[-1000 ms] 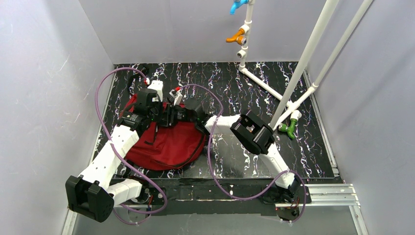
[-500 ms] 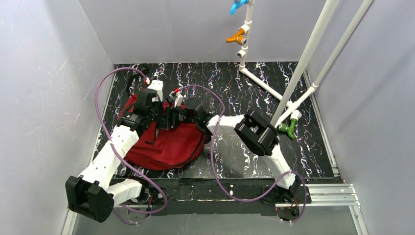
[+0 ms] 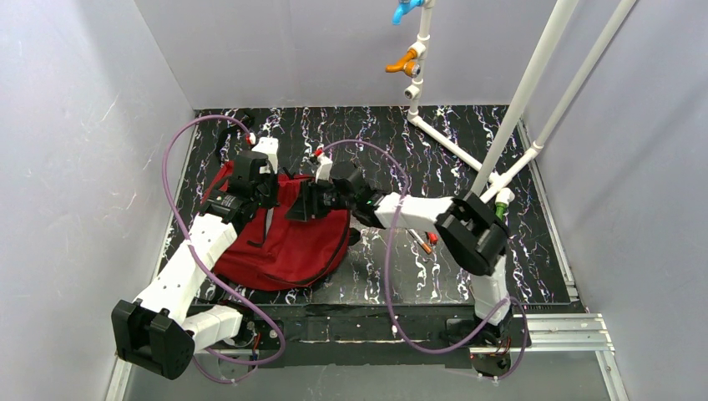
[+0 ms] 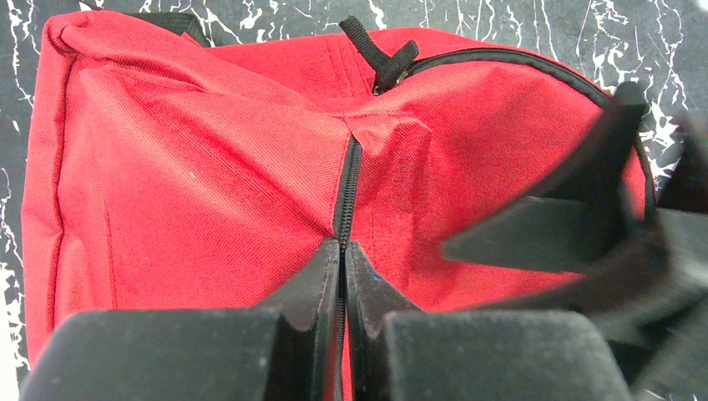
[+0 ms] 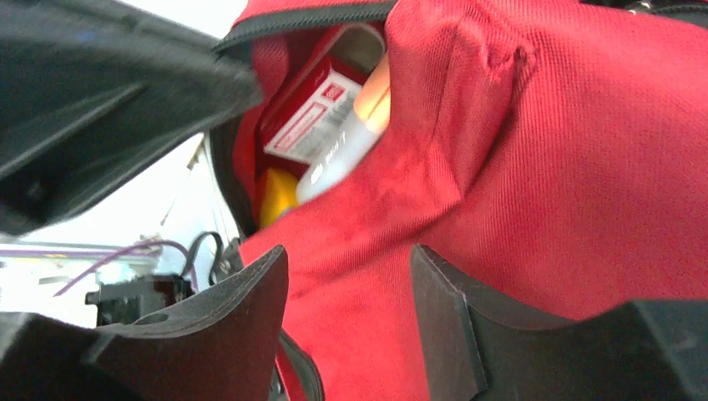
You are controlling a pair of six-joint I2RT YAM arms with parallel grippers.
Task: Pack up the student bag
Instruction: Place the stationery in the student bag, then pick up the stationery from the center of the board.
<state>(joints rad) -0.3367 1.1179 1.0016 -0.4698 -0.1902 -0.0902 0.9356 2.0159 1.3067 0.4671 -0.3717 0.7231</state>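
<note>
Left half of table (image 3: 417, 138): student bag (image 3: 288, 246) lies close to the left edge. On it, left gripper (image 4: 343, 251) jaws together, pinching the zipper seam. Beside it, right gripper (image 5: 349, 255) jaws apart around red fabric at the bag's open mouth. Rightward, tabletop runs open to pipe frame (image 3: 451, 146).

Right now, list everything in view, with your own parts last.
student bag: one, dark red, left half of the table, top open
box: one, red and white, inside the bag
tube: one, white and orange, beside the box
yellow item: one, deeper inside
pen-like items: two, orange-tipped and red, right of the bag
pipe frame: one, white, far right
valve handles: blue, orange, back upright
fitting: one, green, frame's foot
table: one, black, white marbling
cables: two, purple
left gripper: shut on bag fabric at a zip
right gripper: open, at the bag's mouth
</note>
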